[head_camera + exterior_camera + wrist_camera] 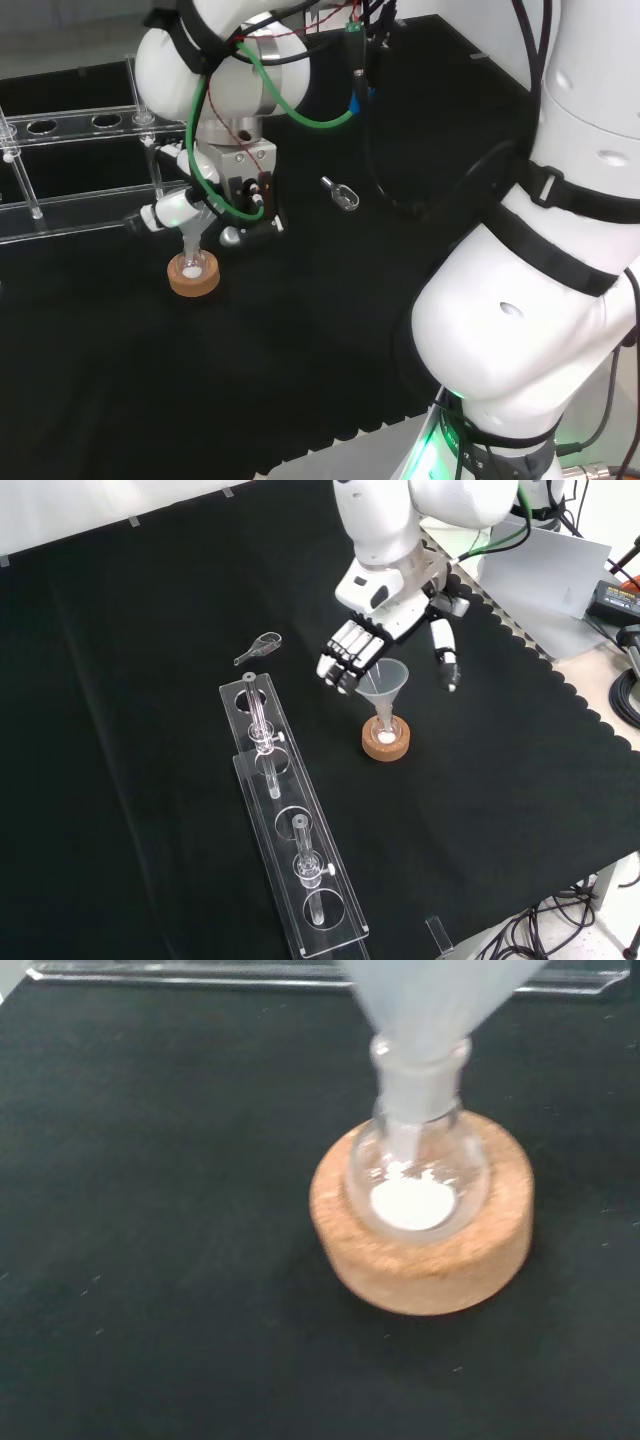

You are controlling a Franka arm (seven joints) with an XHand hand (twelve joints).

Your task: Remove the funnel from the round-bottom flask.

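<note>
While the funnel [385, 683] sits with its stem down in the neck of the round-bottom flask [386, 730], the hand [372, 645] hangs just above and around its wide mouth in the front view, fingers [341, 661] drooping at about ten o'clock from the funnel's rim and the thumb [446, 660] spread out at about two o'clock. Its fingers look relaxed rather than curled, so the hand appears released and grasping nothing yet; whether any fingertip touches the rim cannot be told. The flask rests in a cork ring stand [387, 742] on the black cloth of the table [150, 630], near the middle of the front view. Seen from the wrist, the flask's clear bulb holds a small patch of white powder [410, 1203] at its bottom, and the pale cone of the funnel rises out of the neck. At about nine o'clock from the flask in the front view stands a clear two-tier rack with its upper plate held on upright clear posts, and at about eleven o'clock a small scoop [262, 646] lies on the cloth. The likely trouble is that the flask merely sits in its stand: if the funnel's stem binds in the neck, or the hand pulls sideways instead of straight up, the flask could lift or tip and spill the powder. A pinch on the thin, smooth rim could also slip.
</note>
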